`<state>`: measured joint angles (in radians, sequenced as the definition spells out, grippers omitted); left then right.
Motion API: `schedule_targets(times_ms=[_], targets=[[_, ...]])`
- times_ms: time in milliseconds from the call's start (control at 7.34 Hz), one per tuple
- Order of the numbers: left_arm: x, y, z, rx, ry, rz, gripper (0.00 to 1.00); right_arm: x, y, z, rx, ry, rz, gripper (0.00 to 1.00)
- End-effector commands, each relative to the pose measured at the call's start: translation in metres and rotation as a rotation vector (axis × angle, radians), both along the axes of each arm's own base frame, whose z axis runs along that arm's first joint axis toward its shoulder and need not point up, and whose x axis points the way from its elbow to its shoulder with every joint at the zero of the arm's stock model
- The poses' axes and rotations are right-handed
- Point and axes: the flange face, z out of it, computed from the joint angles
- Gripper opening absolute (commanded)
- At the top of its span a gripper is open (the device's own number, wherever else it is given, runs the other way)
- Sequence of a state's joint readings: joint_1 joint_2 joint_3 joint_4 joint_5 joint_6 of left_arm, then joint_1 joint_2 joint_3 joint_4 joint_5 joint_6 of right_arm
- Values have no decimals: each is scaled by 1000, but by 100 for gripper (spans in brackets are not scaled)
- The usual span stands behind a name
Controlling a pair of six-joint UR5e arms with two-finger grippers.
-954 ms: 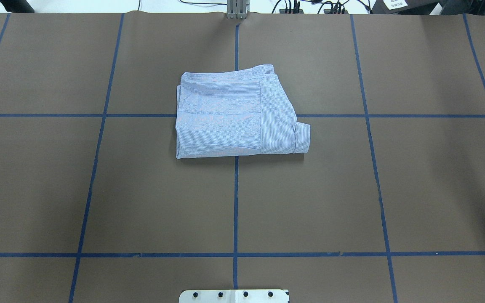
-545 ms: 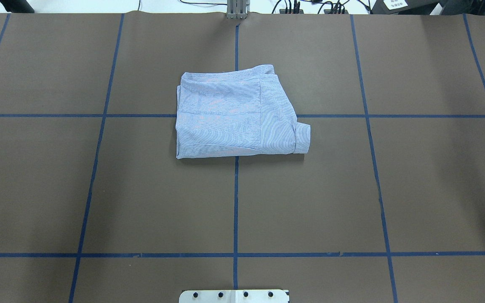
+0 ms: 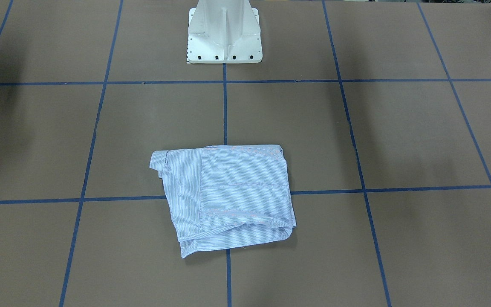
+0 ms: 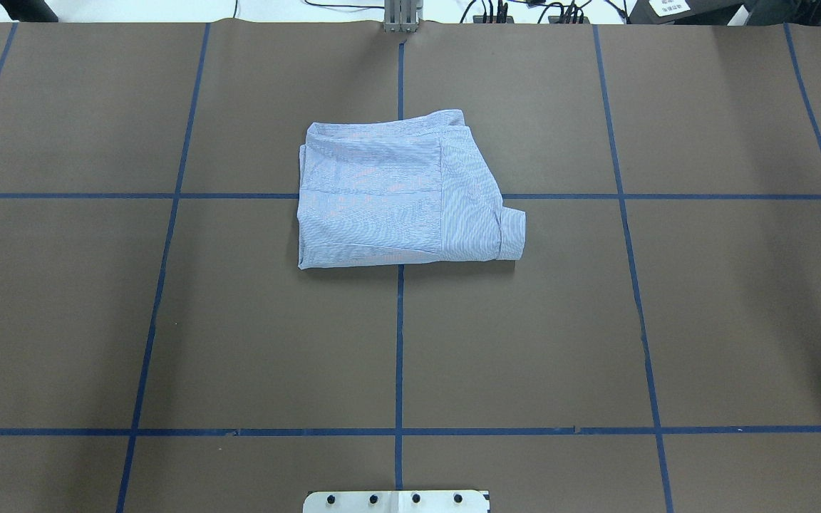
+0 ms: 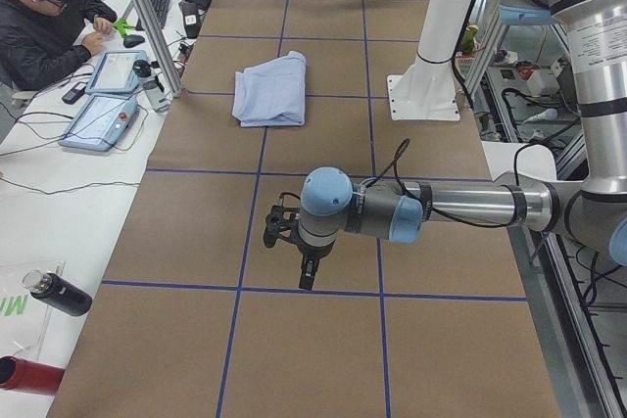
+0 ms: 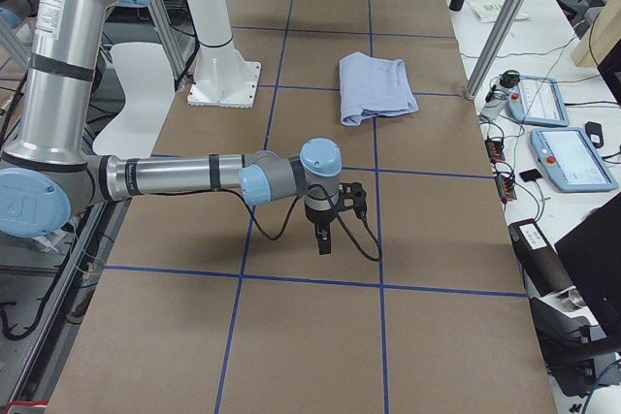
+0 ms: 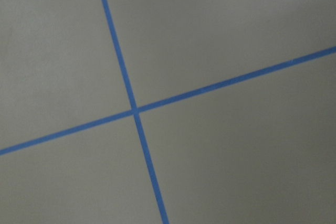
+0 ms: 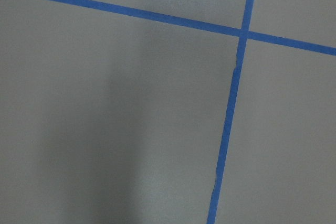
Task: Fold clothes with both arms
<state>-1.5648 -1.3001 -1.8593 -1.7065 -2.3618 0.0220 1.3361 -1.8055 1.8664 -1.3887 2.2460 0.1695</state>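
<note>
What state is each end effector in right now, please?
Left black two-finger end effector: cannot be told, seen only from the side; away from the folded light-blue striped shirt.
Right black two-finger end effector: cannot be told either.

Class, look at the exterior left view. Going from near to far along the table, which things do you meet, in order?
Nearest first: red bottle → black bottle → left pincer → folded shirt.
</note>
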Motion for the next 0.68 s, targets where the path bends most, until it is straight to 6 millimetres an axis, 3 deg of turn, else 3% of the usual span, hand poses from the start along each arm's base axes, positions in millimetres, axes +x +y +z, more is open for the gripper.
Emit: schedule_targets(times_ms=[0,409,545], targets=[[0,-4,6,-10,-6,49,100,0,0,1,-3,1,1,100],[-1,-13,-7,-23,-2,43,100,0,0,0,-1,0,2,100],[-2,-14,-28,22,-3,40,100,0,0,-1,1,0,2,100]])
